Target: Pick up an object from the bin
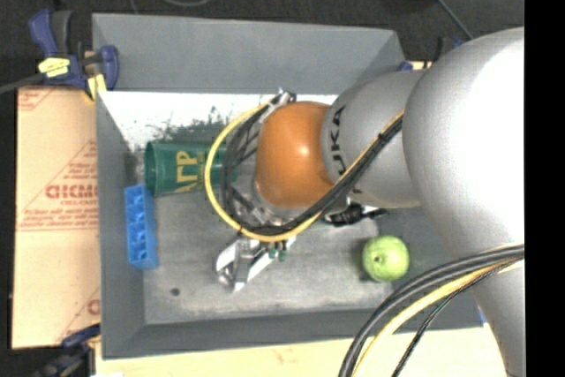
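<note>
The gripper (240,267), bare silvery metal, sits low in the lower middle of the bin (265,66), over bare floor with nothing seen in it. Whether it is parted or closed cannot be told.

Left of it lies a blue block (140,225), studded plastic, its long axis running up and down the frame along the left wall. Above the block a dark green cup (177,166) lies on its side, long axis left to right, pale letters on its wall, its right end hidden behind a yellow cable (212,168) loop. A round, glossy green apple (386,259) rests at lower right, well apart from the gripper.

A smooth orange cover (291,154) caps the wrist of the grey arm (459,128).
</note>
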You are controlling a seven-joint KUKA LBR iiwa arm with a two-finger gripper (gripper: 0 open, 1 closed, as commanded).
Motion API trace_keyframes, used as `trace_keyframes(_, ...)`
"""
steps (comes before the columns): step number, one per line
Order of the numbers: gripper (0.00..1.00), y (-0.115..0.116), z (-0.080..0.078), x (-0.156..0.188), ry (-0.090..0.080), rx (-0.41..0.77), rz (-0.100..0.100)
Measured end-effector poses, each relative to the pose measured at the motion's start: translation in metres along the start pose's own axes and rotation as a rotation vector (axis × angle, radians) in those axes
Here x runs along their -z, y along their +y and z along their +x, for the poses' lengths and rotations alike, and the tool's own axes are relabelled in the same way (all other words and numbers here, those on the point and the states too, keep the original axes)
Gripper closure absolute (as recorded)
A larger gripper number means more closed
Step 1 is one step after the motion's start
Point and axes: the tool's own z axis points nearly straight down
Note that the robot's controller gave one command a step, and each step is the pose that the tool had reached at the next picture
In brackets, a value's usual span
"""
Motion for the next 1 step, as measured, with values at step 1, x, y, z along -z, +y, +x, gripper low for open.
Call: trace_keyframes(1, 1.00, -0.0201, -0.0396, 0.0016, 0.013, -0.024, 0.001)
